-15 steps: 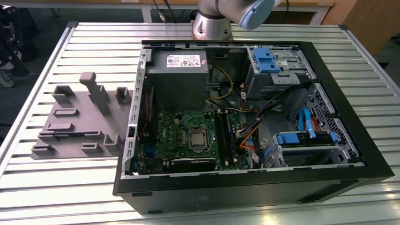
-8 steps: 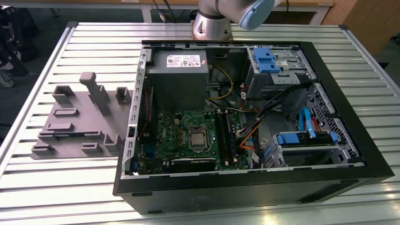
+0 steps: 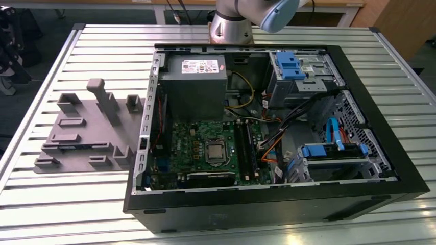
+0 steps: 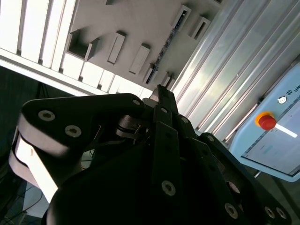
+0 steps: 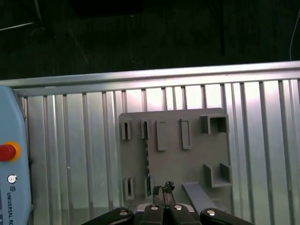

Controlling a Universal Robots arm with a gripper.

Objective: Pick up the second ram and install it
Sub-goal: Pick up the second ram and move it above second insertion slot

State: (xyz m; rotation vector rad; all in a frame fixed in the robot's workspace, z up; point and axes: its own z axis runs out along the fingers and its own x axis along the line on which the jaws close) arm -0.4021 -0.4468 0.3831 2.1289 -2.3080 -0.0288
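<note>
Hand (image 5: 163, 189), clenched, hovers above the grey fixture (image 5: 187, 164) on the tabletop (image 5: 70, 154); ram (image 5: 147, 159) stands edge-on in fixture.

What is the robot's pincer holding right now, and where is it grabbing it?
Nothing. The pincer is shut and empty, above the grey holder. The thin memory stick stands on edge in the holder's slots.
</note>
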